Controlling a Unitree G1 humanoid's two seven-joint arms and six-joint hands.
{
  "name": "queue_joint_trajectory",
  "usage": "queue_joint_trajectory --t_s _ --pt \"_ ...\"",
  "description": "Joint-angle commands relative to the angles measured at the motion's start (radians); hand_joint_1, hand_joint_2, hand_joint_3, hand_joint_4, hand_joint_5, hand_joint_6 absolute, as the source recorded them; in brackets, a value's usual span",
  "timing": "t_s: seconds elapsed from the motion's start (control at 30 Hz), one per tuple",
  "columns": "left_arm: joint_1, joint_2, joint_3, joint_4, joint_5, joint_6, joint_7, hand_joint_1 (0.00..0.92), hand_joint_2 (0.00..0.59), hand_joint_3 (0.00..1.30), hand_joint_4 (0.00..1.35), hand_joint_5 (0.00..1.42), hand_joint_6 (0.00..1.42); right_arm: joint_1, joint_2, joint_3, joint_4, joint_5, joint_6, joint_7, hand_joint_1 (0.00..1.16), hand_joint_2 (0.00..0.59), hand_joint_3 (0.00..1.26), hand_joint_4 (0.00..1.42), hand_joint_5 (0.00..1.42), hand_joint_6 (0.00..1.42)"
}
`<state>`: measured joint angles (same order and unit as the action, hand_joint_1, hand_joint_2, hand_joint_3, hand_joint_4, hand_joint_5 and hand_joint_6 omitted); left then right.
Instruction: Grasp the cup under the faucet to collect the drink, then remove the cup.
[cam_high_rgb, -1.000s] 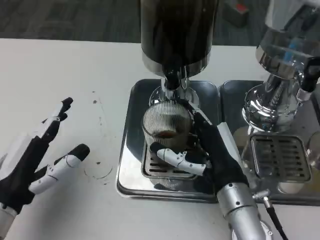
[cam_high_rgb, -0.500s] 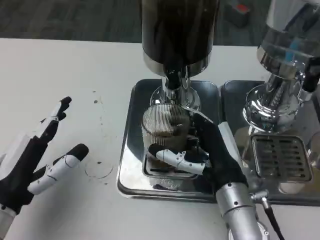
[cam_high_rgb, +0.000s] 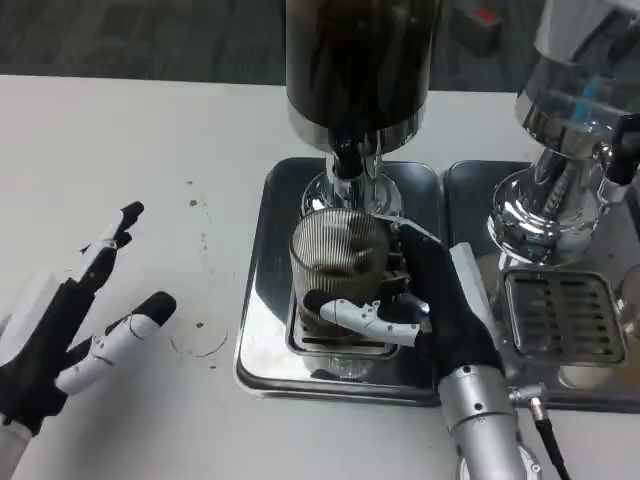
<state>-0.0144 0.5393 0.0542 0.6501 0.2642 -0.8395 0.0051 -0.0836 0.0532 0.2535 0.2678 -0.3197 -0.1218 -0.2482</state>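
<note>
A ribbed clear glass cup (cam_high_rgb: 338, 255) stands on the drip grate of the steel tray (cam_high_rgb: 264, 300), right below the black faucet (cam_high_rgb: 345, 160) of the dark drink dispenser (cam_high_rgb: 360, 60). Brown drink fills much of the cup. My right hand (cam_high_rgb: 425, 300) grips the cup from its right side, fingers wrapped across the lower front. My left hand (cam_high_rgb: 70, 330) is held open above the white table at the left, fingers spread, holding nothing.
A second dispenser (cam_high_rgb: 570, 130) with a chrome base stands at the right over its own tray and grate (cam_high_rgb: 560, 315). A faint ring stain (cam_high_rgb: 200, 345) marks the table between my left hand and the tray.
The brown drink in the cup has not visibly risen. My right hand has just closed its grip on the cup; the left hand has barely shifted.
</note>
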Motion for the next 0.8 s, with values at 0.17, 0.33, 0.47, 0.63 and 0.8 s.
queue_joint_trajectory --t_s 0.17,0.33,0.47,0.63,0.8 --pt "-0.001 0.007 -0.019 -0.006 0.036 0.003 0.009 0.0 0.147 0.04 0.0 0.06 0.0 0.014 0.034 -0.017 -0.022 0.007 -0.052 -0.057 1.0 0.213 0.52 0.54 0.62 0.79" --pt "-0.006 0.016 -0.033 -0.009 0.094 0.0 0.036 0.0 0.147 0.04 0.0 0.06 0.0 0.02 0.035 -0.018 -0.029 0.002 -0.066 -0.085 1.01 0.212 0.53 0.56 0.67 0.85" --pt "-0.01 0.017 -0.038 -0.003 0.102 -0.005 0.038 0.0 0.148 0.04 0.0 0.06 0.0 0.023 0.033 -0.016 -0.035 0.0 -0.069 -0.092 1.01 0.214 0.52 0.56 0.7 0.88" --pt "-0.016 0.019 -0.051 -0.008 0.129 -0.01 0.051 0.0 0.149 0.04 0.0 0.06 0.0 0.033 0.026 -0.006 -0.058 -0.034 -0.066 -0.115 1.02 0.214 0.52 0.57 0.74 0.95" --pt "-0.027 0.019 -0.067 0.0 0.14 -0.015 0.051 0.0 0.149 0.04 0.0 0.06 0.0 0.043 0.023 -0.01 -0.081 -0.049 -0.062 -0.122 1.02 0.214 0.53 0.58 0.78 1.03"
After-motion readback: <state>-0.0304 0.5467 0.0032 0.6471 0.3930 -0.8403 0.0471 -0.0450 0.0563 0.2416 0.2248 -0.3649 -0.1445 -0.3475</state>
